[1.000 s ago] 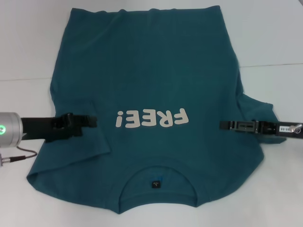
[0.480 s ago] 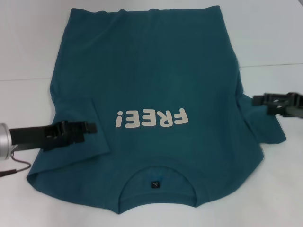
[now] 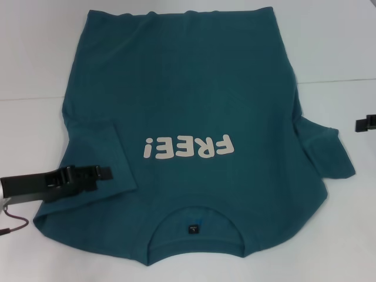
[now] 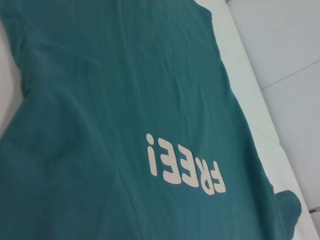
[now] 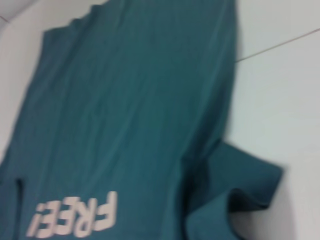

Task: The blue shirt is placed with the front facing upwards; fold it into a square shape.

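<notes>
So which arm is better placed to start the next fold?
Probably the left: its hand hovers over the blue shirt, by the left sleeve. The right hand sits off the cloth at the edge of view.

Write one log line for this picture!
dark teal-blue cotton T-shirt: flat, front up, left sleeve folded in | left pincer: over left sleeve | right pincer: beside shirt

Cream "FREE!" lettering (image 3: 188,147) across the chest of the shirt (image 3: 188,76), upside down in the head view, collar tag (image 3: 192,228) unreadable
</notes>
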You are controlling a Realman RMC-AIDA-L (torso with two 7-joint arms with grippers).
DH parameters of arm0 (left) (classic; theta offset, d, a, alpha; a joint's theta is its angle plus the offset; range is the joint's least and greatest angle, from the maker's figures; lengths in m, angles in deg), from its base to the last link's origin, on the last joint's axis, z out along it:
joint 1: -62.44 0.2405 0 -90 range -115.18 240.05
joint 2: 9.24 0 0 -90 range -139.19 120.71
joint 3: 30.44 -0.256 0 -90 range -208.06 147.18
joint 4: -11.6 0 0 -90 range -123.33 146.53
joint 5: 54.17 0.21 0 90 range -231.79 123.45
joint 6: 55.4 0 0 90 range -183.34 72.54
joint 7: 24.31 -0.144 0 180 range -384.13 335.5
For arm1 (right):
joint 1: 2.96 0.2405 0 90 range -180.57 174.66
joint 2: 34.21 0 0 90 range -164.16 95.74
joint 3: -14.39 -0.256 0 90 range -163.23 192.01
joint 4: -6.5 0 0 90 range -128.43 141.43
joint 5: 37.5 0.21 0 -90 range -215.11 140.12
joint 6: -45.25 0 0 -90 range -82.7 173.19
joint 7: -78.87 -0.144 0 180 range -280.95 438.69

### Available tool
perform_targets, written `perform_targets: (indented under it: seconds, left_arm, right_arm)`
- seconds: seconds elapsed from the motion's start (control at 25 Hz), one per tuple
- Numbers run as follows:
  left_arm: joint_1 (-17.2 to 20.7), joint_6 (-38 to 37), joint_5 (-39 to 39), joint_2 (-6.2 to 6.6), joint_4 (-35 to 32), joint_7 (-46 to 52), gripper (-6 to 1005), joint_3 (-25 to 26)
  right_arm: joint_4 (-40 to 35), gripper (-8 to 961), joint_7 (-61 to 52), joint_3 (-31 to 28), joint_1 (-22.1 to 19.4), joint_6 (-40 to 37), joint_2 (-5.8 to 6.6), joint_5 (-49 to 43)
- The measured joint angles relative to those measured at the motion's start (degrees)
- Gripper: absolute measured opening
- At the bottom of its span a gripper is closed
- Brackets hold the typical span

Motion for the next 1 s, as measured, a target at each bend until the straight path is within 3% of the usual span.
perform_targets:
  seconds: [0.24, 0.68, 1.0]
  left_arm:
    - [0.33, -1.16, -1.03, -0.94, -0.16, -0.7, 600, -0.06]
    - [0.81, -1.1, -2.06, -1.79, -0.07, -1.27, 600, -0.04]
    - [0.71, -0.28, -2.09, -2.33, 0.1, -1.41, 600, 0.0]
  right_arm:
    - [-0.2, 942, -0.7, -0.08, 1.86, 4.34, 0.01, -5.5]
    - [6.39, 942, -0.73, 0.28, 4.99, 12.69, -3.23, -5.83]
    - [10.39, 941, -0.73, 2.93, 8.05, 18.67, -4.71, -5.87]
